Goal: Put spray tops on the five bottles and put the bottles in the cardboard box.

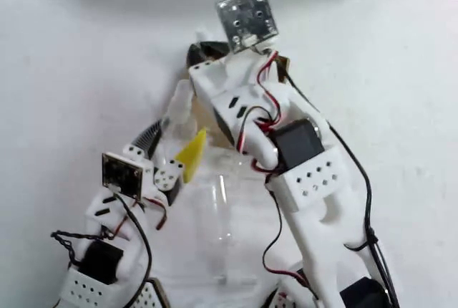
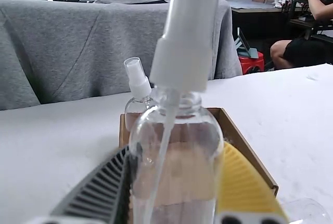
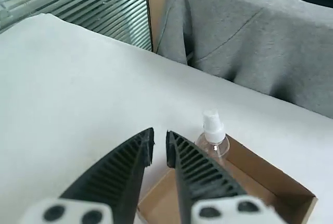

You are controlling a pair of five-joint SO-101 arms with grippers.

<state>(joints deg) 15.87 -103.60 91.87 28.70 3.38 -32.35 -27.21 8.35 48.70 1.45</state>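
My left gripper (image 2: 174,185) is shut on a clear bottle (image 2: 177,151), one grey ridged finger (image 2: 104,190) and one yellow finger (image 2: 242,182) on either side of it. A white spray top (image 2: 187,36) sits tilted in the bottle's neck, its tube hanging down inside. In the high view this bottle (image 1: 179,107) stands just left of the right arm. Behind it lies the cardboard box (image 2: 244,146), which holds one bottle with a spray top (image 2: 138,94). My right gripper (image 3: 159,143) hovers over the box (image 3: 260,177) and that bottle (image 3: 213,138), its black fingers nearly together with nothing between them.
A clear plastic container (image 1: 222,236) lies on the white table between the two arm bases. The right arm (image 1: 286,150) covers most of the box. Grey cloth (image 3: 250,31) hangs beyond the far table edge.
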